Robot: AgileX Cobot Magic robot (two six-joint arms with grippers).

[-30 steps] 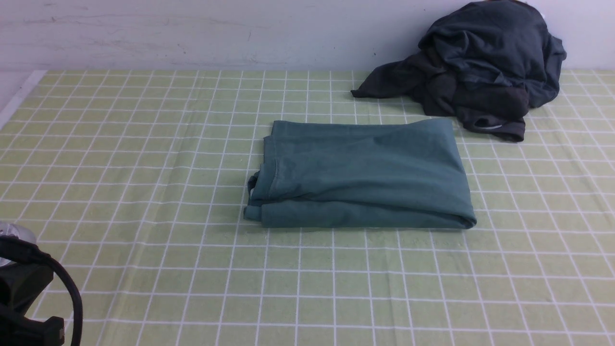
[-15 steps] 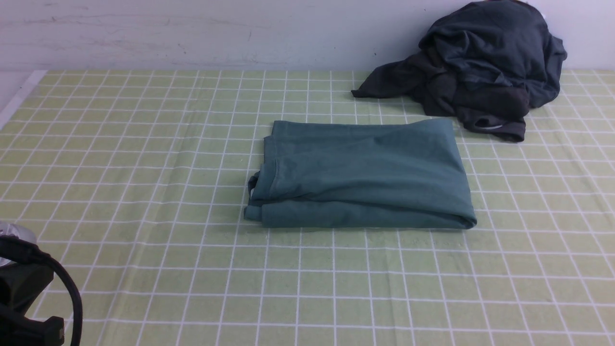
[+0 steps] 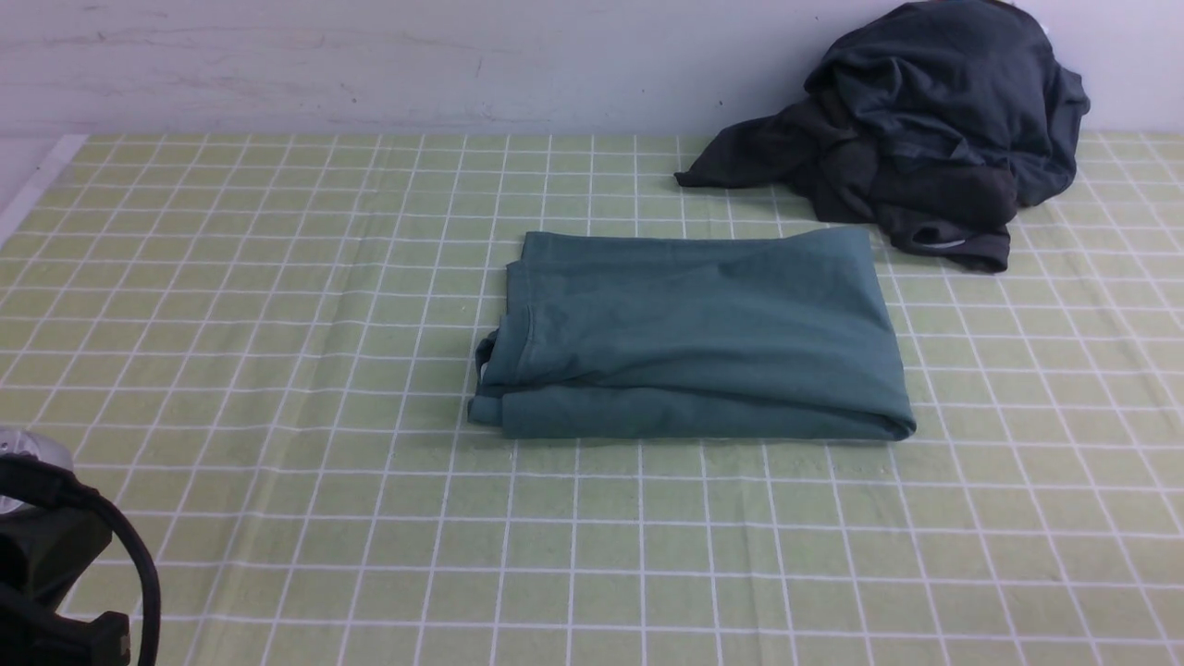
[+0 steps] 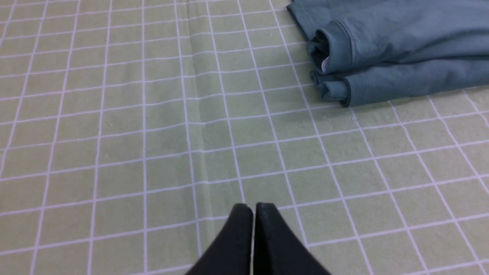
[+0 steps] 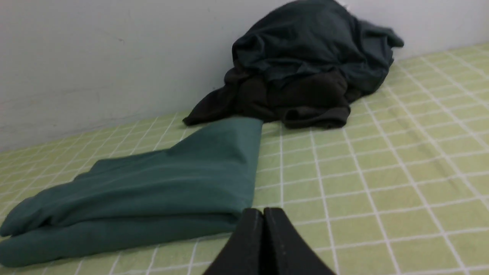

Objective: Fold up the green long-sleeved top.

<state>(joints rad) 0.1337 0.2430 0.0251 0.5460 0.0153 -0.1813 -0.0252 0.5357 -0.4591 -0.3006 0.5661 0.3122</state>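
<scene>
Left gripper (image 4: 252, 208) is pinched right together, fingertips meeting, nothing between them, hanging over bare checked cloth well short of the garment. Right gripper (image 5: 263, 212) is the same story: tips pressed closed, empty, held up in the air, clear of the folded top; it does not touch the fabric.

And there is the green long-sleeved top (image 3: 694, 338), lying in the middle of the green checked tablecloth (image 3: 277, 370) as a neat folded rectangle, layers stacked, a rolled cuff and hem edges showing at its left end. In the left wrist view that end (image 4: 336, 65) shows stacked folds with a speck of white tucked inside.

Behind it, at the far right against the pale wall (image 3: 370, 65), a crumpled pile of dark garments (image 3: 925, 129) sits heaped, one dark flap reaching out toward the top's far right corner. Low in the front view's left corner, part of the left arm (image 3: 55, 573) and its black cable peek in.
</scene>
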